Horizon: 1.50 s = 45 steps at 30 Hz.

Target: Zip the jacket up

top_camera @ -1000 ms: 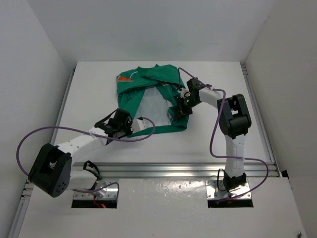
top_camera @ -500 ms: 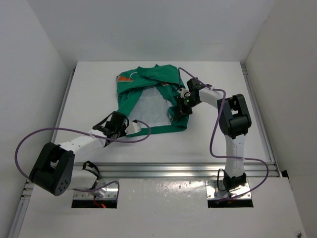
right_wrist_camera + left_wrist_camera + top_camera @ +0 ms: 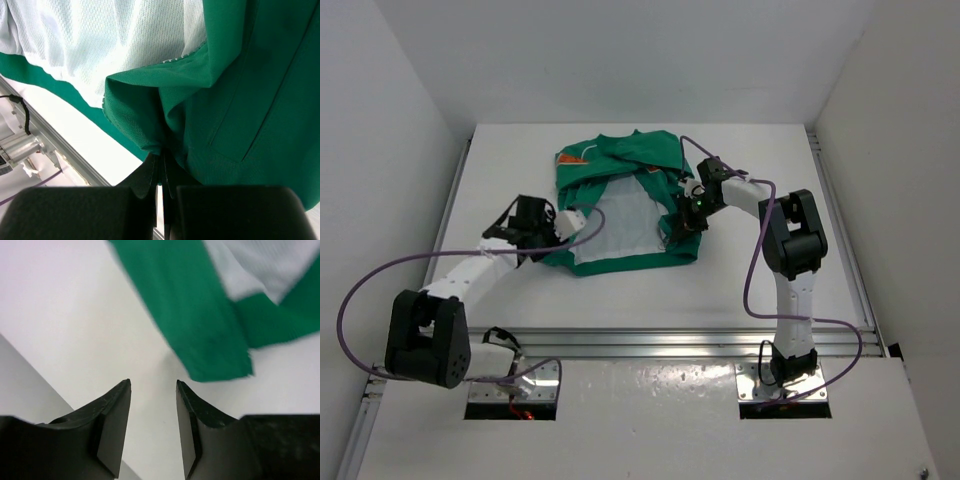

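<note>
Top external: jacket (image 3: pixel 640 150) lies unzipped on table (image 3: pixel 770 160); left jaws half-open, empty, at its 9 o'clock edge; right jaws pinch its 3 o'clock edge.

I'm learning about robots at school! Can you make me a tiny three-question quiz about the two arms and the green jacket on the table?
1. True or false: the jacket is zipped up.
2. Fill in the gap: the left hand is ____, with only bare table showing between its fingers.
3. Pick one: the right hand is pinching A) green jacket fabric, B) a purple cable, C) nothing at all.

Key
1. False. It lies open, with the white lining showing.
2. Open.
3. A.
</note>
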Tool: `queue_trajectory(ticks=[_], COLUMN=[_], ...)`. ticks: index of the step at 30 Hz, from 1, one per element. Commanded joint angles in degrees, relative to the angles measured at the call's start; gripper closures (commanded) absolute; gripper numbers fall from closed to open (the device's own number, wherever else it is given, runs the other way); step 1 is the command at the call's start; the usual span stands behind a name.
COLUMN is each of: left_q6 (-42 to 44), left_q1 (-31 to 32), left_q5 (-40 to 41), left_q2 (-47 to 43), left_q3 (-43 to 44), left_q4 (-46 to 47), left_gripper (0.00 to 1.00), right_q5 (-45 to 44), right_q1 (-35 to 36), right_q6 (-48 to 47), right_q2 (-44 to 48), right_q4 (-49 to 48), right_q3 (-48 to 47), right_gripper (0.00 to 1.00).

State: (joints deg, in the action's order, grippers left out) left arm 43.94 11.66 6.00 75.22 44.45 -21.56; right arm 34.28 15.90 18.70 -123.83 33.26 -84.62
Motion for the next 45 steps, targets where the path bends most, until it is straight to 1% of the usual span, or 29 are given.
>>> queue_trajectory(ticks=[1, 2, 3, 4, 5, 6, 7, 9, 11, 12, 13, 14, 15, 16, 18, 19, 21, 24, 31, 33, 35, 38, 45], left_q6=[-9.8, -11.58, -13.08, -14.92, -19.2, -21.33, -23.88, -25.83, -23.92, -23.9, -23.9, -23.12, -22.42, -21.45, -18.9, -17.85, -16.01, -14.33, -12.65, -13.35, -14.75, -15.99, -15.99], left_q1=[-4.09, -5.06, -6.81, -7.61, -8.49, -10.15, -11.04, -12.36, -15.78, -17.1, -19.81, -21.23, -22.72, -25.69, -28.26, -30.1, -31.25, -31.96, -31.96, -31.96, -31.96, -31.96, -31.96], left_q5=[-10.64, -13.44, -14.51, -15.05, -15.05, -15.92, -17.58, -19.17, -25.04, -31.25, -34.1, -36.91, -39.9, -45.41, -51.4, -52.83, -54.68, -58.19, -62.51, -62.51, -61.73, -61.72, -64.26], left_q2=[-0.87, -0.87, -0.87, -0.87, -0.87, -0.87, -0.08, 1.58, 3.78, 6.66, 8.43, 10.37, 12.47, 16.58, 20.3, 22.06, 26.89, 32.34, 42.1, 42.64, 43.34, 44.47, 47.64], left_q3=[7.92, 9.42, 12.13, 13.03, 13.82, 14.35, 15.92, 17.15, 17.95, 18.74, 18.75, 19.79, 20.5, 21.81, 23.57, 24.19, 25.51, 28.58, 30.79, 30.79, 28.6, 27.89, 26.22], left_q4=[-4.71, -5.59, -7.51, -8.05, -8.06, -9.54, -10.77, -13.84, -19.55, -22.53, -23.86, -25.27, -26.76, -29.39, -30.73, -31.95, -32.66, -33.62, -34.78, -32.76, -29.26, -27.14, -27.13], left_gripper=[0.52, 0.52, 0.52, 0.5, 0.4, 0.36, 0.27, 0.2, 0.17, 0.12, 0.08, 0.07, 0.07, 0.07, 0.07, 0.08, 0.11, 0.11, 0.15, 0.15, 0.15, 0.15, 0.17], right_q5=[0.87, 0.87, 0.79, 0.87, 0.87, 0.87, 1.13, 1.58, 2.19, 2.37, 2.54, 2.72, 2.72, 2.81, 2.72, 2.72, 2.55, 2.02, 1.23, 0.79, 0.61, 0.52, 0.26], right_q1=[0.09, 0.01, 0.09, 0.1, 0.1, 0.1, 0.27, 0.1, 0.18, 0.36, 0.36, 0.18, 0.53, 0.53, 0.62, 0.62, 0.97, 1.59, 1.94, 1.94, 1.85, 2.11, 2.82], right_q6=[0.46, 0.55, 0.55, 0.55, 0.55, 0.55, 0.46, 0.55, 0.37, 0.2, 0.02, -0.41, -0.85, -1.2, -1.73, -1.74, -2.09, -3.14, -3.67, -3.58, -3.67, -3.67, -3.41], right_q2=[2.1, 2.28, 2.36, 2.37, 2.37, 2.37, 2.45, 2.63, 2.8, 2.89, 2.98, 3.07, 3.24, 3.42, 3.33, 3.33, 3.42, 3.16, 2.72, 2.81, 2.72, 2.45, 1.66], right_q4=[-1.35, -1.35, -1.35, -1.44, -1.53, -1.61, -1.61, -1.96, -2.58, -2.41, -2.32, -2.23, -2.06, -1.88, -1.53, -1.09, -0.3, 0.32, 1.64, 2.07, 2.34, 2.52, 2.96], right_q3=[-1.43, -1.25, -1.25, -1.34, -1.25, -1.25, -1.25, -1.16, -0.9, -0.72, -0.64, -0.72, -0.72, -0.98, -0.9, -1.16, -1.51, -1.95, -3.18, -3.53, -3.89, -4.06, -5.2], right_gripper=[1.0, 1.0, 1.0, 1.0, 1.0, 1.0, 1.0, 1.0, 1.0, 1.0, 1.0, 1.0, 1.0, 1.0, 1.0, 1.0, 1.0, 1.0, 1.0, 1.0, 1.0, 1.0, 1.0])
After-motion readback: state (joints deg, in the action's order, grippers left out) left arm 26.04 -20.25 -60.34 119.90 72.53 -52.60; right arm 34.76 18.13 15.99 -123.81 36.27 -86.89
